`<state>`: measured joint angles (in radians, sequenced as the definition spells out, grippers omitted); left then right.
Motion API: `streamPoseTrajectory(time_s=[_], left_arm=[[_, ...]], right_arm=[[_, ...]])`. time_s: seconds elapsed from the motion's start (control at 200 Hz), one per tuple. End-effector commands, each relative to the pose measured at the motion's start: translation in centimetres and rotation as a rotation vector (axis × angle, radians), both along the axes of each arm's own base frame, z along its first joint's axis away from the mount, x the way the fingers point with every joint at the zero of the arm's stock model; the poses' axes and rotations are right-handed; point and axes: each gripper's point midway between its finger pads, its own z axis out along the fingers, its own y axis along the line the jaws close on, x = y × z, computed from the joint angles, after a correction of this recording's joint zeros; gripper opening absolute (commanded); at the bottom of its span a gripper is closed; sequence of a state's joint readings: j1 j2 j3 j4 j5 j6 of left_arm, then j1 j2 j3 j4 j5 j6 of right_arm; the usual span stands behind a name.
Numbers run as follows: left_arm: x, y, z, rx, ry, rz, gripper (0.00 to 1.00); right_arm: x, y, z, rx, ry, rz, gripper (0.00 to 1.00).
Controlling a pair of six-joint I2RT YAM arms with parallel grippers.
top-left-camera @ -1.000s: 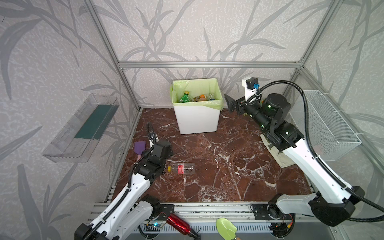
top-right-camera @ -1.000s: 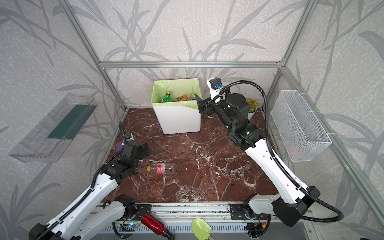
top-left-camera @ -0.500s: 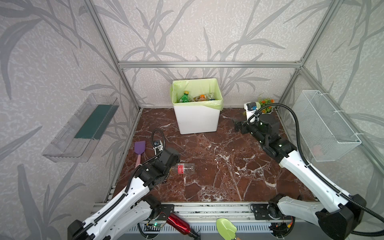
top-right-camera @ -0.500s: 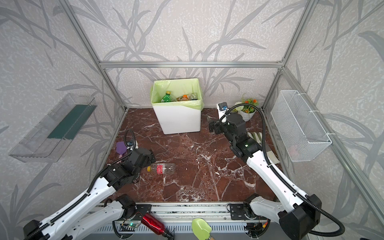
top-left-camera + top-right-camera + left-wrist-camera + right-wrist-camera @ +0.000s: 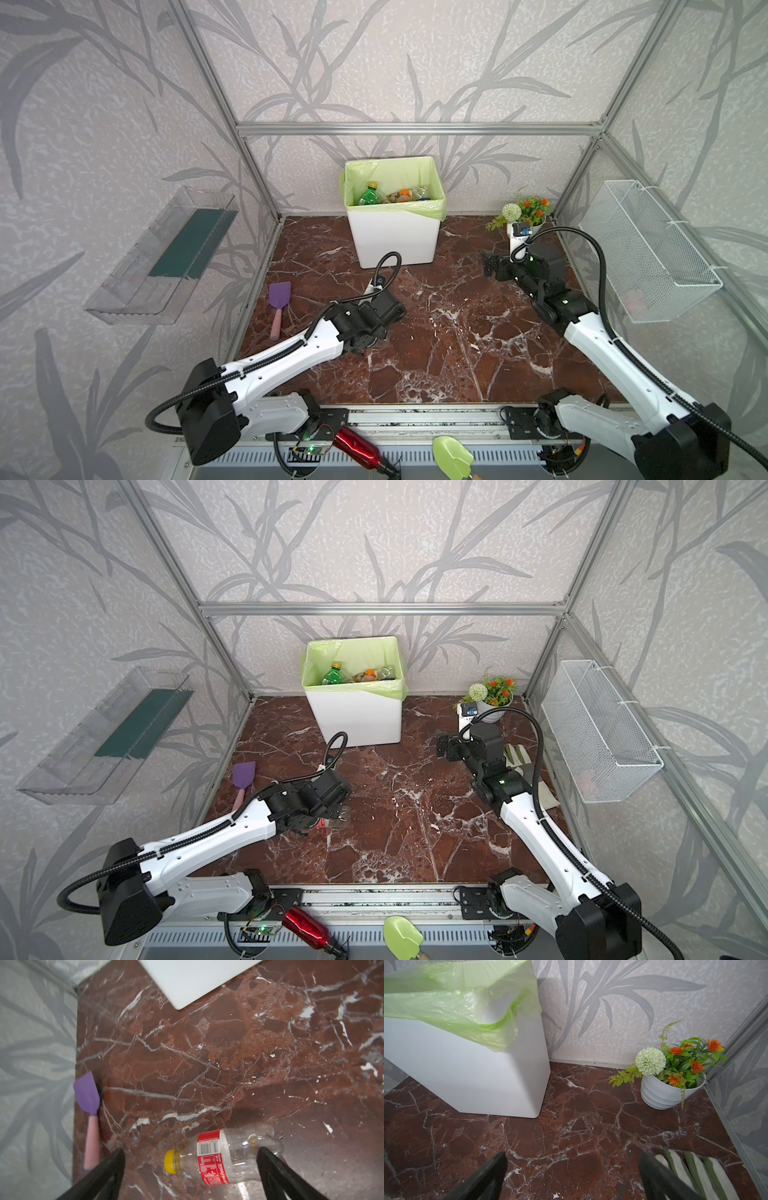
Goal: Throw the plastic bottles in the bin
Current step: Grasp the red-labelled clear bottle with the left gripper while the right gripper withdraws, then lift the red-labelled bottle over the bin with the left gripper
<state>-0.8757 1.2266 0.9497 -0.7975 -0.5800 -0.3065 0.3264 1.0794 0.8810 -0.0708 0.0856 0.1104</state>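
Red marble desk (image 5: 207, 1053), left jaws spread wide above lying bottle (image 5: 224, 1159), right jaws released, empty, near bin (image 5: 467, 1076).

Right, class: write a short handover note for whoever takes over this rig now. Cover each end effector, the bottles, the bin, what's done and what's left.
Left end effector: open, low over the red-label bottle, which lies on its side on the marble table; not gripped.
Right end effector: open, empty, beside the bin.
Done: several bottles lie in the bin.
Left: grip the red-label bottle and drop it in the bin. No other loose bottle shows on the table.
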Motion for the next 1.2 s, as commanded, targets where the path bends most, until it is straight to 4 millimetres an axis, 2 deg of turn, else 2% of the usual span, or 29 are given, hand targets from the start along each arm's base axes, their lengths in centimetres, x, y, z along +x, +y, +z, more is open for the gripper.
streamPoseTrajectory(time_s=[0.0, 0.055, 0.17, 0.235, 0.455, 0.69, 0.84, 1.015, 1.055, 1.13, 1.195], left_arm=[[0.2, 0.2, 1.3, 0.279, 0.026, -0.276, 0.99], [0.1, 0.0, 0.8, 0.339, 0.038, -0.381, 0.99], [-1.9, -1.3, -2.4, 0.352, 0.133, -0.619, 0.99], [-2.6, -1.4, -3.7, 0.355, 0.169, -0.682, 0.99], [-3.5, -1.6, -7.5, 0.367, 0.278, -0.75, 0.98], [-3.4, -2.4, -10.4, 0.378, 0.424, -0.782, 0.95], [-3.5, -1.9, -12.2, 0.372, 0.549, -0.757, 0.84], [-3.7, -1.9, -13.1, 0.359, 0.597, -0.752, 0.81], [-3.7, -1.8, -13.3, 0.358, 0.606, -0.749, 0.76], [-3.5, -1.6, -13.6, 0.368, 0.619, -0.723, 0.58], [-3.4, -1.6, -13.6, 0.364, 0.633, -0.709, 0.51]], right_arm=[[0.0, -0.1, 1.5, 0.052, -0.048, 0.011, 0.99], [0.1, -0.1, 1.4, 0.056, -0.046, 0.012, 0.99], [0.2, -0.1, 1.0, 0.062, -0.036, 0.011, 0.99], [0.3, -0.1, 0.9, 0.062, -0.034, 0.009, 0.99], [0.7, 0.1, 0.5, 0.074, -0.026, 0.016, 0.99], [1.0, -0.2, -0.2, 0.075, -0.01, 0.012, 0.99], [1.0, -0.7, -0.6, 0.087, -0.007, 0.005, 0.99], [1.2, -1.5, -1.3, 0.106, 0.009, -0.003, 0.99], [1.2, -1.7, -1.3, 0.111, 0.009, -0.005, 0.99], [1.2, -2.1, -1.4, 0.118, 0.008, -0.01, 0.99], [1.1, -2.2, -1.4, 0.12, 0.007, -0.014, 0.99]])
